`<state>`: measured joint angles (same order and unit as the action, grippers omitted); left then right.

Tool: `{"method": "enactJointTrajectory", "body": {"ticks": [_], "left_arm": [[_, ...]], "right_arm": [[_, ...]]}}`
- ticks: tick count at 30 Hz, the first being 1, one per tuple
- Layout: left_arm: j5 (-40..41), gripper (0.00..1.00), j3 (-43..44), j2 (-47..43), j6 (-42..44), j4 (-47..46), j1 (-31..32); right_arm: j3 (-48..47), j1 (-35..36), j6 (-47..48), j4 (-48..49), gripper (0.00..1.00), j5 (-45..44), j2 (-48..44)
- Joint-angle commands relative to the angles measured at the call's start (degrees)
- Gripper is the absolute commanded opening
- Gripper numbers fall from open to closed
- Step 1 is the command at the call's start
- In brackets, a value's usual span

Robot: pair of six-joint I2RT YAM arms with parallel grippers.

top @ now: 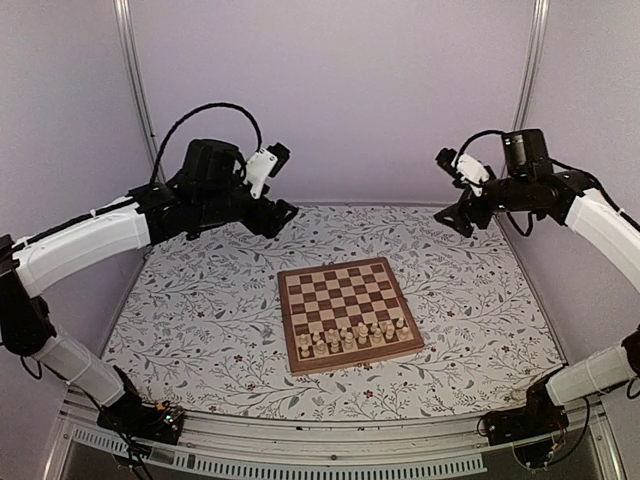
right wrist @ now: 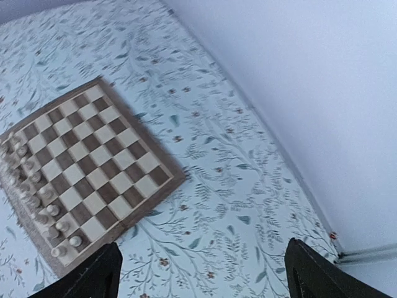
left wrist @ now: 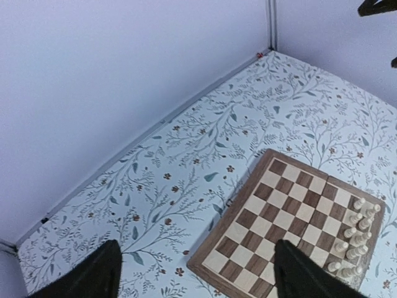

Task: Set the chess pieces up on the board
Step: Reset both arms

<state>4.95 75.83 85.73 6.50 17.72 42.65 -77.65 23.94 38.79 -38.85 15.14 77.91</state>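
black left gripper point(left wrist: 196, 245) and right gripper point(right wrist: 203, 244) gape empty; tiny cream chess pieces point(top: 350, 338) fill two lowest rows of the checked wooden board point(top: 335, 290), looks done.

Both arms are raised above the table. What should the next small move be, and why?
Probably just lower both arms to rest. The chess pieces stand in two rows along the near edge of the board. I see no piece lying on the tablecloth, and the left gripper and the right gripper are open and empty, away from the board.
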Motion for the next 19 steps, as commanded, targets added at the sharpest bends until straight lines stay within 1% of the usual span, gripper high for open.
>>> {"method": "enactJointTrajectory", "body": {"ticks": [1,3,5,6,7,9,11,12,14,16,19], "left_arm": [[14.8,0.99,-1.4,-6.3,-1.5,-3.4,0.2],[20.1,0.99,-4.9,-8.5,-4.4,-6.2,-0.8],[25.7,0.99,-8.5,-10.5,-9.6,-7.4,-2.4],[25.4,0.99,-9.8,-11.3,-11.9,-7.1,-3.4],[24.2,0.99,-10.8,-12.1,-12.2,-7.1,-4.1],[25.1,0.99,-14.1,-14.5,-12.4,-9.7,-4.4],[24.8,0.99,-19.6,-17.9,-10.6,-15.8,-4.5],[24.6,0.99,-22.2,-19.6,-9.5,-20.4,-4.5],[24.5,0.99,-26.1,-21.9,-8.0,-24.5,-4.7],[25.2,0.99,-26.4,-22.3,-7.3,-25.1,-4.8],[25.9,0.99,-25.6,-21.0,-6.6,-24.0,-4.9]], "right_arm": [[6.1,-8.6,-13.3,21.2,0.99,-2.4,-8.3],[7.0,-11.0,-19.1,23.1,0.99,-2.0,-9.2],[10.6,-11.2,-23.0,27.8,0.99,-6.0,-10.1],[12.4,-11.2,-25.9,29.5,0.99,-6.6,-10.9],[13.8,-11.6,-27.0,30.6,0.99,-6.3,-11.5],[16.2,-12.6,-28.7,32.0,0.99,-4.5,-13.6],[17.8,-13.3,-29.4,32.5,0.99,-3.6,-15.2],[18.4,-13.6,-29.6,32.8,0.99,-3.3,-15.6],[19.9,-14.5,-30.0,34.0,0.99,-2.3,-16.6],[20.7,-15.6,-30.9,34.9,0.99,-2.0,-17.3],[19.3,-15.8,-32.1,34.0,0.99,-2.8,-17.6]]}}
